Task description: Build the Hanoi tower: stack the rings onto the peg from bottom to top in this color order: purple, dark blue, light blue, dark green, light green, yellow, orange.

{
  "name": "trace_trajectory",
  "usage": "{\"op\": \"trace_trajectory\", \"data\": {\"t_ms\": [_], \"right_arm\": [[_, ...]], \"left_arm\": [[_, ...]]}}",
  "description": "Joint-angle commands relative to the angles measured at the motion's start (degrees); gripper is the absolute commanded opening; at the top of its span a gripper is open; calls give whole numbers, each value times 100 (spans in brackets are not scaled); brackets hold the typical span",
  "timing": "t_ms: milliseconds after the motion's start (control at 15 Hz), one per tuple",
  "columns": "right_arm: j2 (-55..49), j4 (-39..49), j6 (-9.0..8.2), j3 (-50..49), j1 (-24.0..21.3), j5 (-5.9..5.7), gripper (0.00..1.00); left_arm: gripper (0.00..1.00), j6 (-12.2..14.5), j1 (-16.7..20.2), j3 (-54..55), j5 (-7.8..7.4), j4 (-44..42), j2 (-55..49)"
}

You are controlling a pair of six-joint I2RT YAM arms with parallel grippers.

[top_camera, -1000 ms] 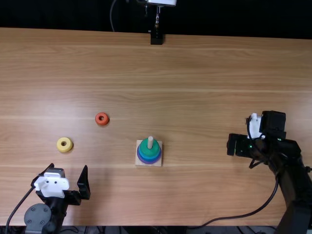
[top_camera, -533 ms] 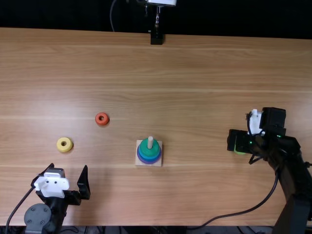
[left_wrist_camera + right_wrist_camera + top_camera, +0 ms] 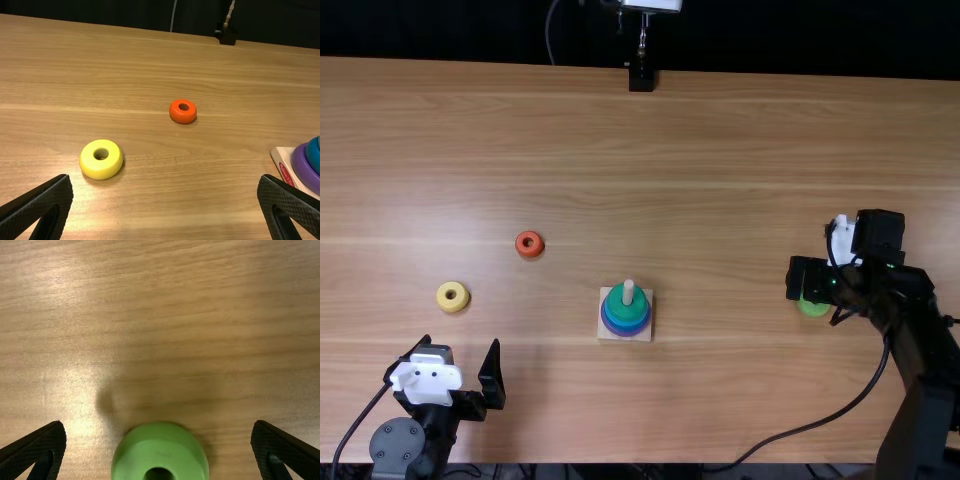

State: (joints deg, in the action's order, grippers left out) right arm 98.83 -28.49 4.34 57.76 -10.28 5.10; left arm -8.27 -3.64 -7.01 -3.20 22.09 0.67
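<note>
Light green, glossy and round, a thick ring with a central hole (image 3: 160,447) lies flat on the light brown wooden table (image 3: 720,200), beside the right arm's black gripper (image 3: 159,426). That gripper's two flat fingers are spread wide, one to either side of the ring and touching neither side; it holds nothing. The left arm's black gripper (image 3: 165,179) is also wide open and empty.

Near the table's middle, a pale square base (image 3: 603,334) carries an upright pale peg (image 3: 628,291) with a tapering stack of rings (image 3: 626,318), purple lowest and dark green uppermost. On the left side of the table lie a yellow ring (image 3: 100,171) and, farther from the near edge, a smaller reddish-orange ring (image 3: 183,118).

Light green is probably next for the peg. It should be light, stiff and sturdy, but its smooth rounded wall could slip from a high or off-centre pinch. The best hold is low across the widest outer sides, leaving the hole free.

Counted: three loose rings, one base, one peg, two grippers. The stack appears to have four rings, though its blue bands blend together.
</note>
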Motion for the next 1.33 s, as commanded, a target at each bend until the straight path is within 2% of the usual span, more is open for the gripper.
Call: {"op": "trace_trajectory", "data": {"t_ms": [0,1267], "right_arm": [[146,-5,-33,131,-53,-25,100],[137,-332,-1,95,-44,-36,100]], "left_arm": [[100,36,65,305,-38,59,-67],[100,47,65,305,-38,59,-67]]}}
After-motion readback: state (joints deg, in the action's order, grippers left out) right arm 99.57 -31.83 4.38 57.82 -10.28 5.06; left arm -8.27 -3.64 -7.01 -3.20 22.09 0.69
